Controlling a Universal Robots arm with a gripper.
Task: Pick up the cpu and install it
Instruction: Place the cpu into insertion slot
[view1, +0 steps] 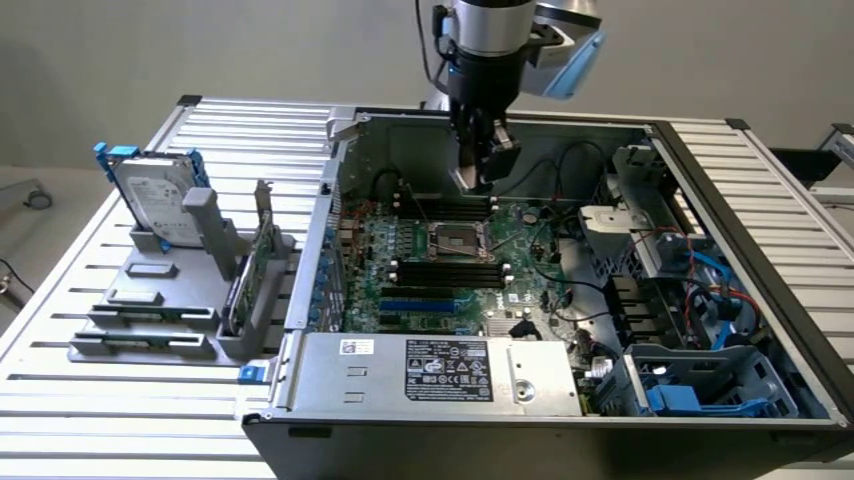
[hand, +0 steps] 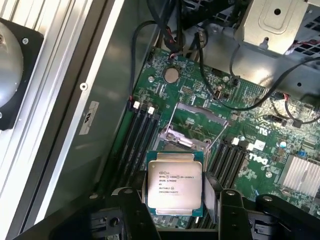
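The cpu (hand: 174, 181) is a thin, stiff, light square with a smooth metal lid that would likely slip under a loose grip. Its underside contacts are fragile, so the opposite rim edges are the place to hold it. That is where the gripper (hand: 176, 197) has it: the chip sits between the fingers (hand: 212, 192), one on either side, printed lid facing the wrist. They seem to pinch it, though the contact itself is partly hidden. Beyond the fingertips, clearly apart from the chip, the socket (hand: 192, 131) lies on the motherboard (hand: 250, 115) with its frame raised.
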